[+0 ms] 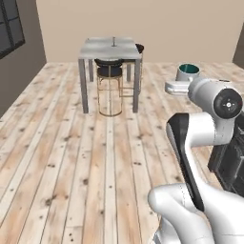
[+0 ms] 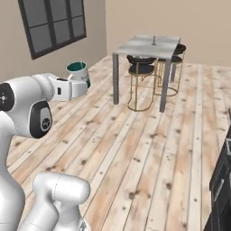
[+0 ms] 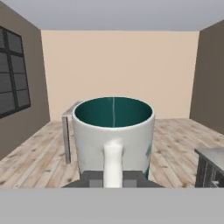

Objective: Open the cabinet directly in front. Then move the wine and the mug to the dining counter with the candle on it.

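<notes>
The hand (image 3: 113,178) is pinching the mug (image 3: 113,131) by its handle, keeping it upright while facing the surface (image 1: 110,49) with the candle (image 1: 113,42).

Arm folded at the elbow, forearm level and reaching forward. Gripper (image 3: 113,177) jaws closed on the mug (image 3: 113,131) handle.

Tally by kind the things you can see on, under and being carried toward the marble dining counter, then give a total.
Dining counter: 1
Candle: 1
Stools: 2
Mug, held by the gripper: 1
Total: 5
</notes>
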Motion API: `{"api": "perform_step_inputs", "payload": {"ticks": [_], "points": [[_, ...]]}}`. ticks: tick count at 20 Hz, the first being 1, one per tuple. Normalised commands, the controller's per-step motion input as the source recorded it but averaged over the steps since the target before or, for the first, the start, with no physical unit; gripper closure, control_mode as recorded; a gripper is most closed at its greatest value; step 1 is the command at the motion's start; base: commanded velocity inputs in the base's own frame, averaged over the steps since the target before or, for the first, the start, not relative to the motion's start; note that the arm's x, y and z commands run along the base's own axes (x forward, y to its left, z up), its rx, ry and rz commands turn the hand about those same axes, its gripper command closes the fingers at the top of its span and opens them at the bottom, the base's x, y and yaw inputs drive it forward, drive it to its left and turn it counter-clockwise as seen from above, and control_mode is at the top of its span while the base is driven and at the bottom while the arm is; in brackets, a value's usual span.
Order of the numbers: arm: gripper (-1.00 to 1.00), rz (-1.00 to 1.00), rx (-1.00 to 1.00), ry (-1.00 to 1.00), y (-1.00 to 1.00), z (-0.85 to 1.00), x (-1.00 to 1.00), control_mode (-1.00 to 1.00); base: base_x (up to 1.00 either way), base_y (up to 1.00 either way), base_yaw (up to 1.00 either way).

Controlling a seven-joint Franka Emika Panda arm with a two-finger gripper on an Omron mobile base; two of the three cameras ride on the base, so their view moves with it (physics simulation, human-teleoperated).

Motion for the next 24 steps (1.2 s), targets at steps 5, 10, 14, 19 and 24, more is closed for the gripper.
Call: {"api": "perform_step_inputs", "payload": {"ticks": [5,10,14,19,24], "points": [[1.0,0.0,0.0,0.0,0.0,0.0,0.0,1.0,1.0,-0.22,0.2],[1.0,0.0,0.0,0.0,0.0,0.0,0.0,1.0,1.0,-0.51,0.03],[1.0,0.0,0.0,0.0,0.0,0.0,0.0,1.0,1.0,-0.7,0.0],[1.0,0.0,0.0,0.0,0.0,0.0,0.0,1.0,1.0,-0.79,0.0],[1.0,0.0,0.0,0.0,0.0,0.0,0.0,1.0,1.0,-0.79,0.0]]}}
